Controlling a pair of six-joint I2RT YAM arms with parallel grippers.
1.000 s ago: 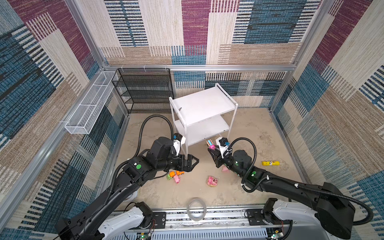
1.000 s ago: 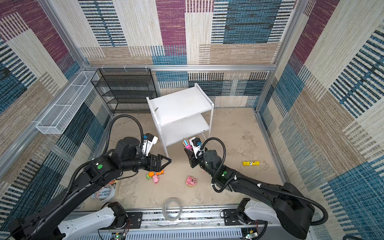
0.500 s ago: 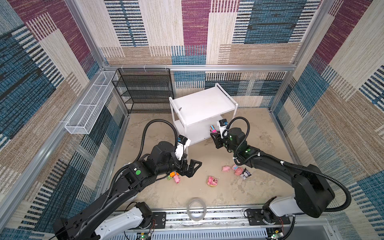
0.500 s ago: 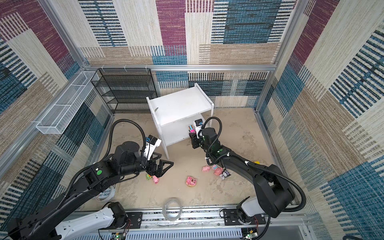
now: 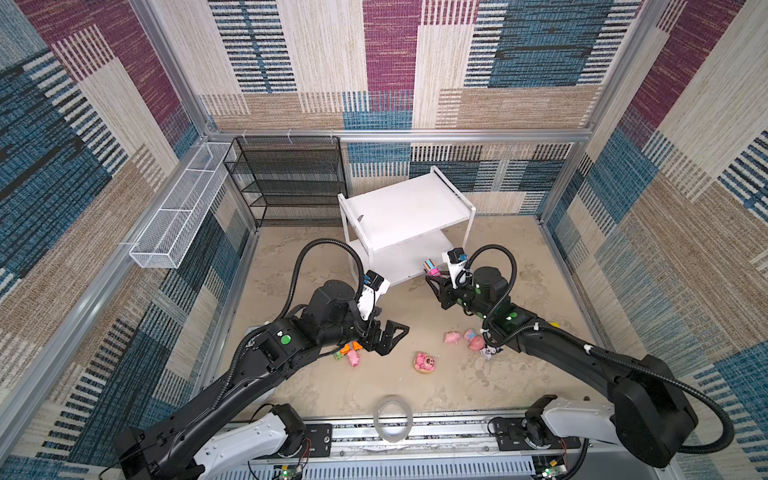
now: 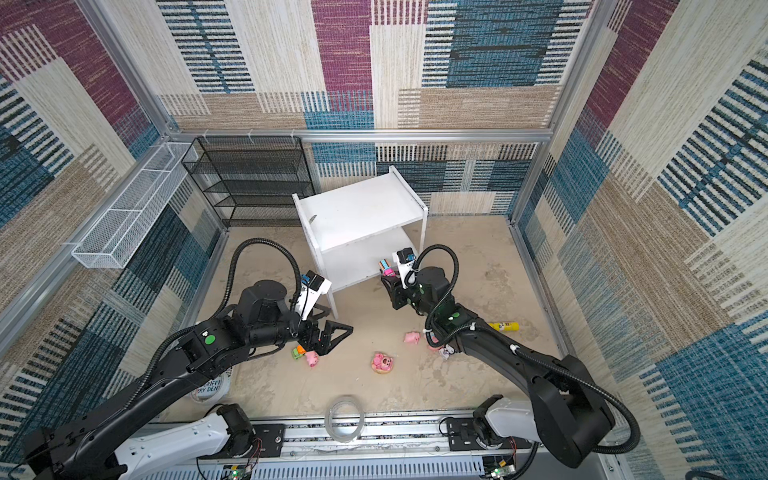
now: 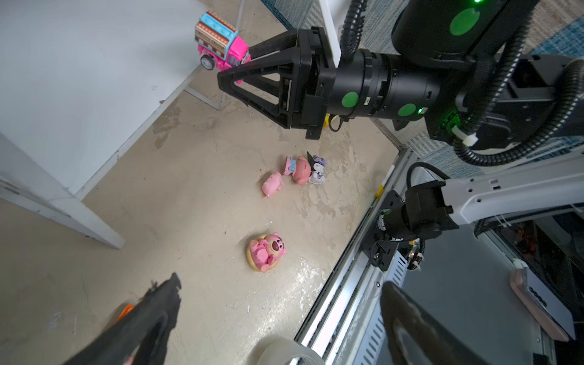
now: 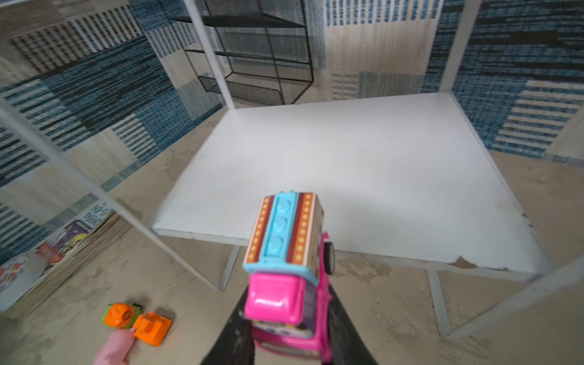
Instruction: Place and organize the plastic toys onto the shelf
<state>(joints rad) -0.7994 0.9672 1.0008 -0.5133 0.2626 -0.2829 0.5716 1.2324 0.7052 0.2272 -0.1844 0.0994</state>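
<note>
The white shelf point(image 5: 405, 212) stands at the back middle, both boards bare. My right gripper point(image 5: 434, 277) is shut on the pink multicolour car point(image 8: 286, 252), which hangs at the front edge of the lower board point(image 8: 363, 177). My left gripper point(image 5: 392, 340) is open and hovers well above the floor, nothing between its fingers. Just beside it lie an orange car and a green-orange car point(image 8: 139, 319) with a pink pig point(image 5: 354, 357). A pink bear point(image 7: 267, 251) lies mid-floor. Another pig point(image 7: 272, 185), a pink figure point(image 7: 297, 167) and the black-white figure point(image 7: 317, 166) lie under the right arm.
A black mesh rack point(image 5: 291, 183) and a long white wire basket point(image 5: 174, 220) stand at the back left. A yellow tube point(image 6: 503, 327) lies at the right. A tape roll point(image 5: 392, 419) sits by the front rail, and a book point(image 8: 79, 234) lies at the left.
My right gripper carried the pink car a little way forward to the shelf's lower board and holds there. My left gripper drifted slightly sideways beside the orange cars.
</note>
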